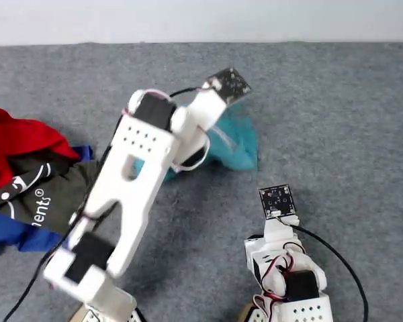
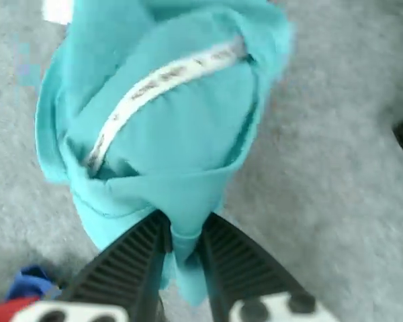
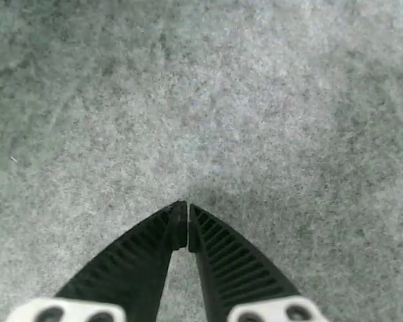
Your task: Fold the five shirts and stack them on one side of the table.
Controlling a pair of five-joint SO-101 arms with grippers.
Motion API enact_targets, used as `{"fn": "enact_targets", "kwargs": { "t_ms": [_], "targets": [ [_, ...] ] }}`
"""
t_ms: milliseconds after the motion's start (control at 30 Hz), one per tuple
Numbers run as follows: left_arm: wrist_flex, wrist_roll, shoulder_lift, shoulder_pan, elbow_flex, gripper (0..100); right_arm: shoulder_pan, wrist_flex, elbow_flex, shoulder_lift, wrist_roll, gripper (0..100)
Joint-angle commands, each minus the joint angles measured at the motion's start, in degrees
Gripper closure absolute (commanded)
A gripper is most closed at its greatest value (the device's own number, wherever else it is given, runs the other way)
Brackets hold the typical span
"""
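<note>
A teal shirt (image 1: pixel 235 144) hangs bunched above the middle of the grey table, partly hidden by the left arm. My left gripper (image 2: pixel 186 231) is shut on a fold of this teal shirt (image 2: pixel 168 127), whose pale neck tape faces the camera. A heap of shirts sits at the table's left edge: a red one (image 1: pixel 17 137), a dark olive one with white print (image 1: pixel 50 191) and a blue one (image 1: pixel 13 231). My right gripper (image 3: pixel 187 225) is shut on nothing, pointing down at bare carpet near the front of the table.
The table is covered in grey felt (image 1: pixel 336 121), with open room across the right half and the back. A pale wall edge (image 1: pixel 201 20) runs behind the table. The right arm's base (image 1: pixel 292 288) stands at the front.
</note>
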Motion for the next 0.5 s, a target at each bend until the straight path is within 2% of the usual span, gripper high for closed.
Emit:
{"fn": "enact_targets", "kwargs": {
  "t_ms": [0,267,367,467],
  "targets": [
    [1.7,0.4,-12.7,0.2,9.8,99,0.7,0.2,0.6,-0.6,0.5,98.8],
    [1.3,0.4,-25.1,-0.4,35.4,99,0.6,0.2,0.6,-0.6,0.5,98.6],
    [1.4,0.5,-26.0,-3.9,38.9,99,0.6,0.2,0.6,-0.6,0.5,98.7],
    [1.6,0.5,-26.1,-10.4,39.4,99,0.6,0.2,0.6,-0.6,0.5,98.7]
  ]
}}
